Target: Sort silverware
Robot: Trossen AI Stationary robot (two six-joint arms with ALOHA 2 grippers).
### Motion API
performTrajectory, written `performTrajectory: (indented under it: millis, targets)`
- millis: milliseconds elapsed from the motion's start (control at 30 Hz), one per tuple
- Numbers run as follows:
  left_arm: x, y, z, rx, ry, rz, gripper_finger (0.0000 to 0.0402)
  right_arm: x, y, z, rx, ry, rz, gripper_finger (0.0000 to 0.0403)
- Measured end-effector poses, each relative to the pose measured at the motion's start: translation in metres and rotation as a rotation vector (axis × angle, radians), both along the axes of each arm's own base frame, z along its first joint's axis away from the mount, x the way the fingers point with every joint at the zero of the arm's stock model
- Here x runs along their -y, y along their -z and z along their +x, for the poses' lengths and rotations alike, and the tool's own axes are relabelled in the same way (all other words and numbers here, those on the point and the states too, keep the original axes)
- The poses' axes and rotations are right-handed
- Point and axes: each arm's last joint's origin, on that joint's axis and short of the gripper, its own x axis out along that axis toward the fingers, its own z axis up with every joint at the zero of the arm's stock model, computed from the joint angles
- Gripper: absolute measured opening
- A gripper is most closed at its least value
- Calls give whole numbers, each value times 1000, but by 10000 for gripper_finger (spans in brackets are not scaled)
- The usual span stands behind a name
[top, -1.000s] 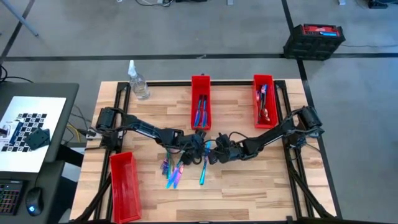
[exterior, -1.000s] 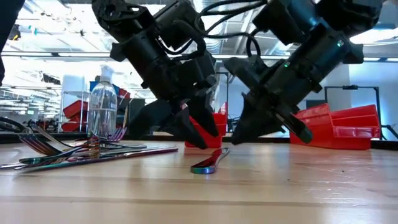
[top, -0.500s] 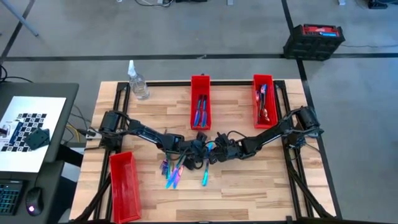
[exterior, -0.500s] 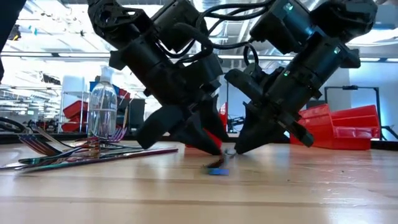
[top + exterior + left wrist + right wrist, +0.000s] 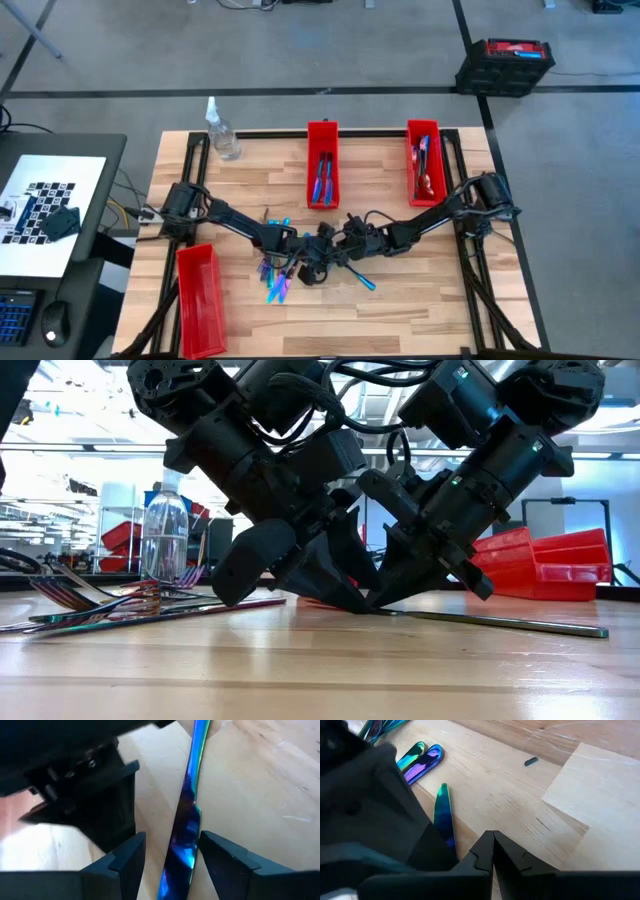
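Note:
A slim iridescent piece of silverware (image 5: 362, 280) lies flat on the wooden table (image 5: 430, 290), slanting toward the near right. One end lies between the open fingers of my left gripper (image 5: 172, 835), fingertips at the table. My right gripper (image 5: 493, 837) is shut, its tips down at the table just beside the same piece (image 5: 443, 812). In the high view both grippers meet at mid-table, left (image 5: 316, 266) and right (image 5: 341, 252). More silverware lies in a pile (image 5: 275, 280) left of them. My left gripper straddles the piece near one end (image 5: 187, 845), coming from the table's left, slanting down, fingers along it. The piece lies close against one finger (image 5: 220, 860); I cannot tell whether they touch. My right gripper stands with shut tips next to the piece; my left gripper hides whether it touches.
Two red bins with sorted pieces stand at the far side, middle (image 5: 322, 175) and right (image 5: 424, 170). A third red bin (image 5: 200, 300) lies at the near left. A clear bottle (image 5: 222, 135) stands at the far left corner. Bare wood lies near right.
The piece has swung round flat on the table: its free end pointed at the near edge and now points toward the near right. My left gripper has moved toward the right and near edges and come down over the piece's end. My right gripper stays low beside it.

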Motion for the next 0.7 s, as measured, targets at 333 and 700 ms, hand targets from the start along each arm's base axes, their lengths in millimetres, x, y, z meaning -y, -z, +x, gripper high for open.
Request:
performTrajectory:
  millis: [333, 700]
  targets:
    - [-1, -12, -13, -110, 127, 205, 180, 3, -14, -6, -60, -165, 80, 0]
    - [-2, -8, -13, -134, 154, 247, 180, 6, -22, 7, 87, -179, 102, 0]
